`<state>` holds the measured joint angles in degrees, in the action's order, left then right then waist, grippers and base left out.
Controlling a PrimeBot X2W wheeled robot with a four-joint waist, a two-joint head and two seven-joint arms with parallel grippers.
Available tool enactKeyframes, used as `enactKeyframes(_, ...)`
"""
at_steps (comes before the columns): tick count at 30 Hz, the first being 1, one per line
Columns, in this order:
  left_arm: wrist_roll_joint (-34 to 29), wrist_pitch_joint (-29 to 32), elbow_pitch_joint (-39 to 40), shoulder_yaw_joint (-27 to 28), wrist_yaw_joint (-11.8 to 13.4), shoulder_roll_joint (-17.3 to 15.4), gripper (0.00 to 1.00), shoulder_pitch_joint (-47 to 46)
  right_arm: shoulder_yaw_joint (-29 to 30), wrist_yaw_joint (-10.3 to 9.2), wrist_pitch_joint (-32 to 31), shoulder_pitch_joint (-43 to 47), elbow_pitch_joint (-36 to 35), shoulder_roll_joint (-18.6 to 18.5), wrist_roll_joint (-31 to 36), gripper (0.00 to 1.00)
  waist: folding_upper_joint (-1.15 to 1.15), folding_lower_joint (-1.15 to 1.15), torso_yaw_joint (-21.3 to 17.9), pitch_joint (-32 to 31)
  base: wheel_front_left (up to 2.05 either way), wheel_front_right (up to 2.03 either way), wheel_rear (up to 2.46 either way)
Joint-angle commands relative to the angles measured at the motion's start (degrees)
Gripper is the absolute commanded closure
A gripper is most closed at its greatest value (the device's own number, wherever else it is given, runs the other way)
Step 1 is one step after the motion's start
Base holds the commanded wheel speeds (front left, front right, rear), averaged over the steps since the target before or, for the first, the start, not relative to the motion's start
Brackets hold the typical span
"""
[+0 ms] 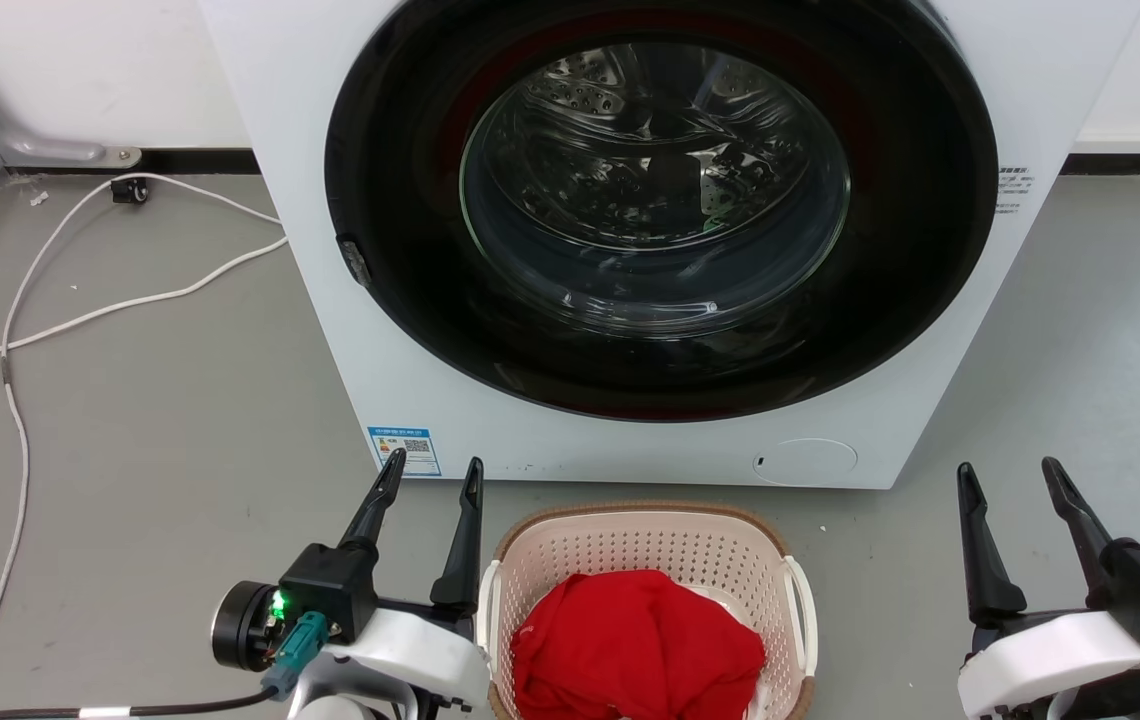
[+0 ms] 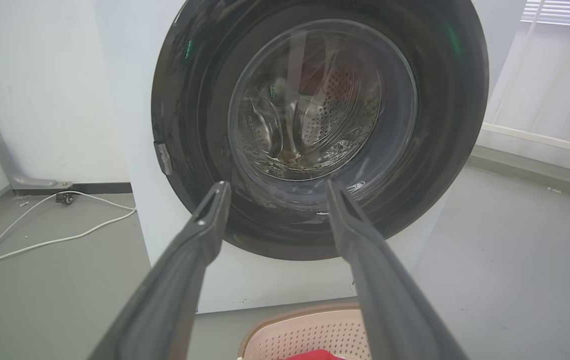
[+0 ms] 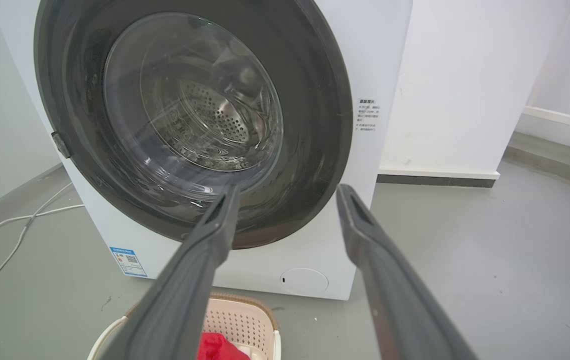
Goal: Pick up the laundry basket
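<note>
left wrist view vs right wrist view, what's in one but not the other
Left wrist view adds white window blinds and a grey metal wall bracket. Right wrist view adds the blue rectangular sticker and round white service cover. Both share the white front-loading washing machine, the cream-pink perforated plastic laundry basket and red cloth in it.

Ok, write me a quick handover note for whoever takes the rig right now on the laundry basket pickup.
Left hand: open, holding nothing, close beside the left side of the laundry basket.
Right hand: open, holding nothing, well off the basket's right side.
Basket: on the floor in front of the washer, between the hands, with a red cloth inside.
Done: nothing gripped or lifted yet.
Left: probably bring the hands to the white side handles, close, lift.
</note>
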<state>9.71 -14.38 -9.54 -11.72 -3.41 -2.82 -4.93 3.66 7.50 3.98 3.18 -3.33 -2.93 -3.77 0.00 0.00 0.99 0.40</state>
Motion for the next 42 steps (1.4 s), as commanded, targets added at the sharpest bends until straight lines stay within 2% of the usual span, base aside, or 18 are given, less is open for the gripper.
enactKeyframes(1,-1.2,-0.6,0.0,-0.1,0.2,-0.1,0.00,-0.5,0.1,-0.02,0.4,0.5,-0.5,0.1,1.3,0.00,0.00,0.00,0.0,0.0,0.00,0.00,0.00)
enactKeyframes(5,-2.5,-0.9,-0.3,-0.2,0.3,-0.1,0.00,-0.5,0.1,-0.02,0.8,0.6,-0.5,0.1,2.4,0.00,0.00,0.00,0.0,0.0,0.00,0.00,0.00)
enactKeyframes(16,-1.6,-0.9,-0.7,0.0,0.4,-0.1,0.00,-0.8,0.5,-0.02,1.3,-0.3,0.8,0.1,-1.3,0.00,0.00,0.00,-0.1,0.5,0.00,0.00,0.00)
enactKeyframes(33,-1.0,-0.9,-1.1,0.1,0.7,-0.1,0.00,-1.6,0.4,-0.02,1.8,-1.6,2.3,0.1,-1.4,0.00,0.00,0.00,0.1,1.4,0.00,0.00,0.00)
enactKeyframes(42,0.3,-0.8,-3.8,-0.1,0.6,-0.1,0.00,-5.1,2.1,-0.02,0.8,-3.9,3.3,0.1,-1.1,0.00,0.00,0.00,0.1,6.3,0.00,0.00,0.00)
